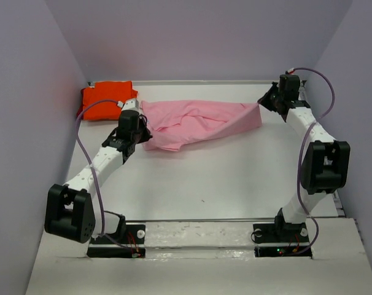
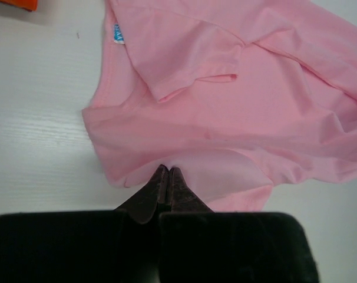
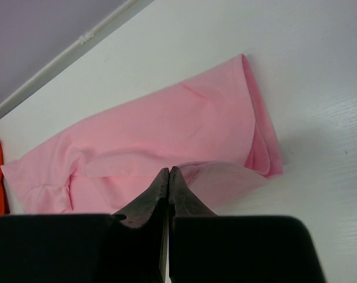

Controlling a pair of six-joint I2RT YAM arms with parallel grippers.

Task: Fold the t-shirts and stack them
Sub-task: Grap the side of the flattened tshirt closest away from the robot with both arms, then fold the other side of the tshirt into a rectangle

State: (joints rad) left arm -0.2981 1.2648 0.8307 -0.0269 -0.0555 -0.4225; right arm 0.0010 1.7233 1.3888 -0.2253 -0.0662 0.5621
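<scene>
Although the table [image 1: 204,190] carries both shirts, only one of them looks finished, so the task seems roughly half done.

The pink shirt [image 1: 198,123] is the bigger job. It lies across the upper middle of the top view as a long, wrinkled band, running from just beside the orange shirt at upper left to a raised corner at upper right. It seems doubled over along its length, with a sleeve lying loose on top near its left end, but it is far from a neat packet. At best its first fold is in hand. The further folds are left to do, as is setting it on the other shirt.

The orange shirt [image 1: 106,98] sits in the upper left corner of the top view, against the back wall, as a compact block. It appears folded already and likely serves as the base of the stack. Nothing rests on it.

The left gripper [image 2: 168,175] has its jaws pressed together on an edge at the pink shirt's left end, the cloth puckering up around the tips. The right gripper [image 3: 168,175] is likewise clamped on the opposite end, with a small loop of pink cloth bulging beside its tips.

A blue label [image 2: 118,33] shows at the collar, upper left of the left wrist view.
</scene>
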